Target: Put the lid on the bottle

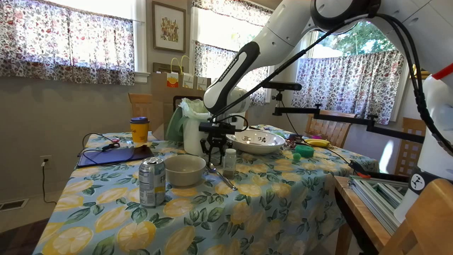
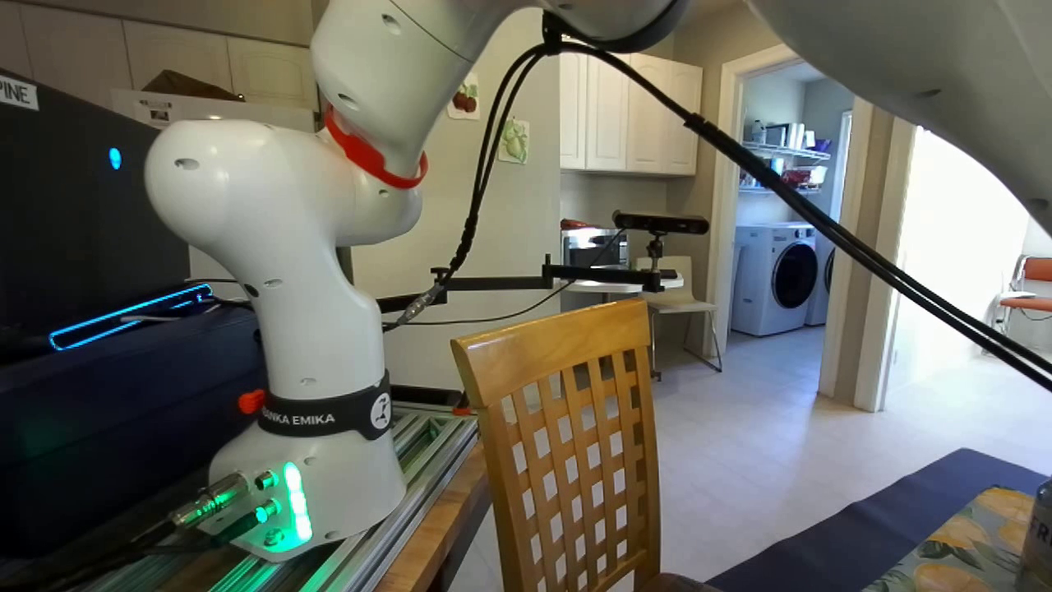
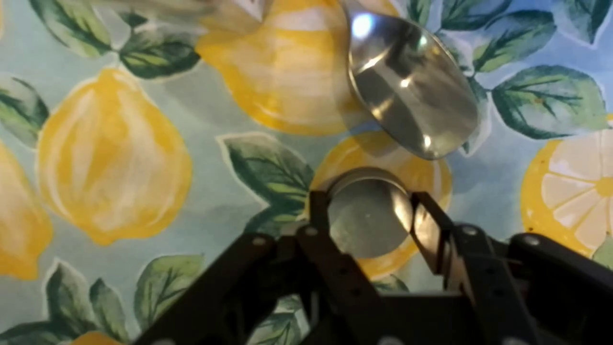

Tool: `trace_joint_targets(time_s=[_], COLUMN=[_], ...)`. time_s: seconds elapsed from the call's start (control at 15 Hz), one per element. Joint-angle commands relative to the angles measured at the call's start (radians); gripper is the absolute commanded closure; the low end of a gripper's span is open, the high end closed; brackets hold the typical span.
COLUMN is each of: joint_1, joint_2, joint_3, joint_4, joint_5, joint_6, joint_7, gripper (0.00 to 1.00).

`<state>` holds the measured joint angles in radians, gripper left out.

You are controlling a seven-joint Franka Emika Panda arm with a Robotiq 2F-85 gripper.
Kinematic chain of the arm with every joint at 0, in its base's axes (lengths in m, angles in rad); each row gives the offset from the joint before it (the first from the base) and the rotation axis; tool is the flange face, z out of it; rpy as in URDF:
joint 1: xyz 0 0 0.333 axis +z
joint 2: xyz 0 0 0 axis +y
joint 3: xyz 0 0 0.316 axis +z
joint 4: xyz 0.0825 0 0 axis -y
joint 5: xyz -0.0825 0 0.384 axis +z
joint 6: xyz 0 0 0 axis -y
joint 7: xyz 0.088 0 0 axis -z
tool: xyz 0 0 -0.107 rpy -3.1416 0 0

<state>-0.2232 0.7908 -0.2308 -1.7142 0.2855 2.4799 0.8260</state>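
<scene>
The lid (image 3: 368, 220) is a round, shiny metal disc with a raised rim, in the wrist view. My gripper (image 3: 371, 211) is closing on it, with a dark fingertip against its left and right edges. I cannot tell whether it rests on the cloth or hangs just above it. In an exterior view my gripper (image 1: 214, 159) points down near the tabletop, and the lid is not made out there. The small clear bottle (image 1: 229, 163) with a whitish top stands upright just right of the gripper. A blurred, see-through part at the wrist view's top left may be the bottle.
A metal spoon (image 1: 221, 177) lies close to the gripper; its bowl shows in the wrist view (image 3: 414, 86). A bowl (image 1: 184, 170) and a can (image 1: 152, 182) stand left. A white container (image 1: 193, 136) and a large dish (image 1: 260, 143) stand behind.
</scene>
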Motion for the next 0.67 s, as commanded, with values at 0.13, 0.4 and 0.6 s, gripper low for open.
trace_joint_targets(time_s=[0.13, 0.4, 0.6], joint_1=[-0.012, -0.006, 0.002], joint_2=[0.016, -0.045, -0.144], joint_3=[0.010, 0.009, 0.007], joint_4=[0.027, -0.001, -0.042], joint_5=[0.019, 0.011, 0.008], joint_6=[-0.002, -0.044, -0.098], joint_7=[-0.016, -0.025, -0.029], gripper=[0.78, 0.78, 0.78])
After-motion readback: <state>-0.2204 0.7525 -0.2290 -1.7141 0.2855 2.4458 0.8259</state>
